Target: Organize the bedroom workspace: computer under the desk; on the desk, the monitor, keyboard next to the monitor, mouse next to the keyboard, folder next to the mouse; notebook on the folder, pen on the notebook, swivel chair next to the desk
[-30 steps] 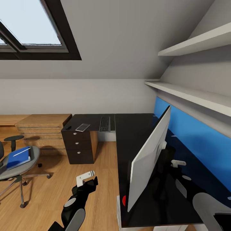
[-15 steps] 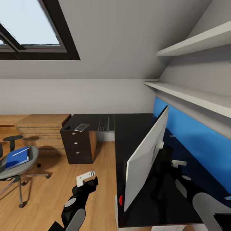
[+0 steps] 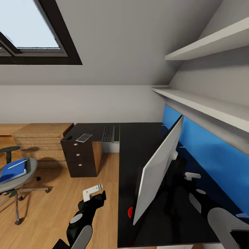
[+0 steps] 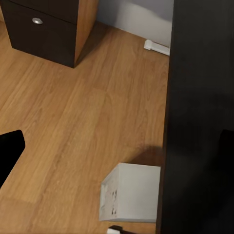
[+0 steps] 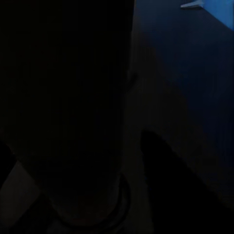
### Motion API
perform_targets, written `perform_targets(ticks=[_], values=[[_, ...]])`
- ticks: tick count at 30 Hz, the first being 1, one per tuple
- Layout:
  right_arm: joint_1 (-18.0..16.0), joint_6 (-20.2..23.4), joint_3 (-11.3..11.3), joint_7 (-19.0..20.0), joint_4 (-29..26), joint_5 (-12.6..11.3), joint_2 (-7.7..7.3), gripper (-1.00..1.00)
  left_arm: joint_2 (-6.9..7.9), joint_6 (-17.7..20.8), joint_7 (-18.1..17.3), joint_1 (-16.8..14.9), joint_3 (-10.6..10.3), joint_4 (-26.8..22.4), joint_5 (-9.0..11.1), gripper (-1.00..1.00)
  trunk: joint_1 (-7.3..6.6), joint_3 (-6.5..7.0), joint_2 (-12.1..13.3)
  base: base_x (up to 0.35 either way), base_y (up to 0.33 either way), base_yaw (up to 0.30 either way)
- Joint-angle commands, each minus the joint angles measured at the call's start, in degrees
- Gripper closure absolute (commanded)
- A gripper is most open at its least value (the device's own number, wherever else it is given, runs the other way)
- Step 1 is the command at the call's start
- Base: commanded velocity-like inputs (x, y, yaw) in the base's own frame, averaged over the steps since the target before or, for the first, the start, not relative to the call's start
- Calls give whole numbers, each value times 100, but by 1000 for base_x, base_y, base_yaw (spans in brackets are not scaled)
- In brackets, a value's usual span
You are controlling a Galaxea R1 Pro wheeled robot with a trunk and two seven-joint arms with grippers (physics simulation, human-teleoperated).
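Left pincer [image 3: 92, 192]: hangs over the wood floor [image 3: 62, 204] just off the table's near edge; black fingers seen side-on, can't tell if parted or closed, nothing seen in it.
Right pincer [image 3: 191, 176]: low over the table behind the monitor, white wrist piece showing; mostly hidden by the dark arm, can't tell its state. Right wrist view nearly black, blue strip in one corner.
Monitor [image 3: 159, 171]: on the table [image 3: 138, 138], tilted, white back toward the camera, between the two pincers and nearer the right one; whether that pincer touches it can't be told.
Keyboard [image 3: 108, 134]: flat on the far wing of the table, well beyond the left pincer.
Notebook [image 3: 84, 137]: grey, on the same wing just left of the keyboard, over the drawer unit [image 3: 79, 157].
Mouse [image 3: 68, 138]: small dark lump at the table's far left corner, beside the notebook.
Computer [image 4: 130, 192]: white box on the floor, part tucked under the table edge, close below the left pincer in the left wrist view.
Swivel chair [image 3: 15, 180]: at far left, well apart from the table and from the left pincer.
Folder [image 3: 14, 170]: blue, lying on the chair seat.
Pen [image 3: 16, 164]: thin white stick across the folder top.
Dresser [image 3: 41, 140]: light wood, left of the drawer unit.
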Motion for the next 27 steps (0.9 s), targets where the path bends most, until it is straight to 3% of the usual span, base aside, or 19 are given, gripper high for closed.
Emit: perform_targets(ticks=[1,9,22,27], values=[[-4,-21,9,0,13,-80,-6,100,5,18,45,-7,-11,-9,28,-100,1,-9,-5,7,-12,0],[-4,-21,9,0,13,-80,-6,100,5,12,45,-6,-12,-9,25,-100,1,-9,-5,8,-5,0],[-4,-8,17,-4,13,-80,2,100,5,5,45,-7,-112,-9,25,-100,1,-9,-5,121,-93,0],[-4,13,22,-192,6,-80,11,100,5,2,45,-5,-116,-9,25,-100,1,-9,-5,86,-127,0]])
